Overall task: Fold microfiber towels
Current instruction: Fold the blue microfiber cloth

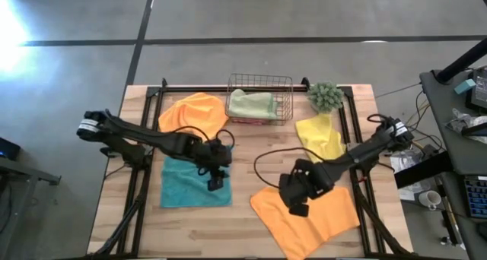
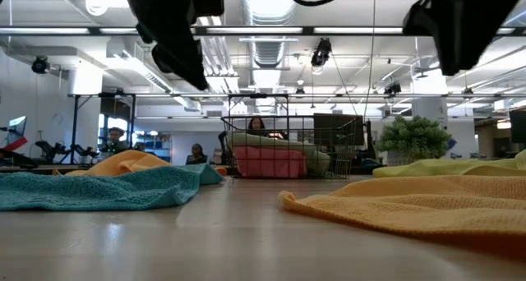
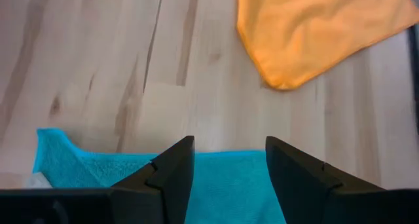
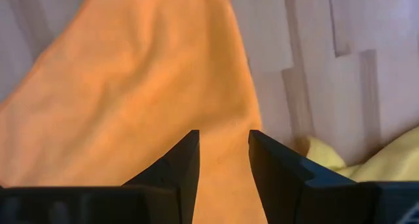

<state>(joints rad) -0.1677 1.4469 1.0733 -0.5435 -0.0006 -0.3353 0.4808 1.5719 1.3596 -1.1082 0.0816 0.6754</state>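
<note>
Towels lie spread across my table: my left gripper (image 1: 216,182) hangs open and empty over the teal towel's (image 1: 186,184) right edge. Right of it, my right gripper (image 1: 297,208) hovers over the near orange towel (image 1: 316,218), fingers parted, holding nothing.

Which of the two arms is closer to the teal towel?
The left. Its gripper hangs right over the teal towel's right edge, jaws open. The right gripper is farther off, over the front orange towel.
</note>
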